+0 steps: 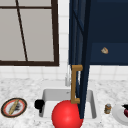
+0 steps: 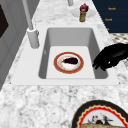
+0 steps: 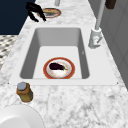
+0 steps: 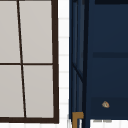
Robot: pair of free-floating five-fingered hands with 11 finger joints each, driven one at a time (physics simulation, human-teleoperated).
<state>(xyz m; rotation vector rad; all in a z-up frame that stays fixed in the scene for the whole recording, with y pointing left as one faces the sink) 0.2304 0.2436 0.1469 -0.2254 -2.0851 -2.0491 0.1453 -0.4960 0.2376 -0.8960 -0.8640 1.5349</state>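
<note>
Flat, even light filled the rendered scene, with no clear source and no glare. The white rectangular sink basin (image 2: pixel 50 40) showed only soft grey shading on its walls. The dark navy cabinet door (image 1: pixel 83 50) stayed dim and nearly featureless.

matte black human-like hand (image 2: pixel 110 57), smooth glossy-free surface, slender tapering fingers, no markings

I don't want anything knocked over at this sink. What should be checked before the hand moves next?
1. Left hand free: ok, fingers relaxed, holding nothing, by the front left corner of the sink.
2. Plate with the aubergine flat in the basin: ok.
3. Cabinet door out of the way: not ok, it hangs open above the sink.
4. Front view of the basin: not ok, a red ball covers it.
5. Jar upright on the counter: ok.
</note>
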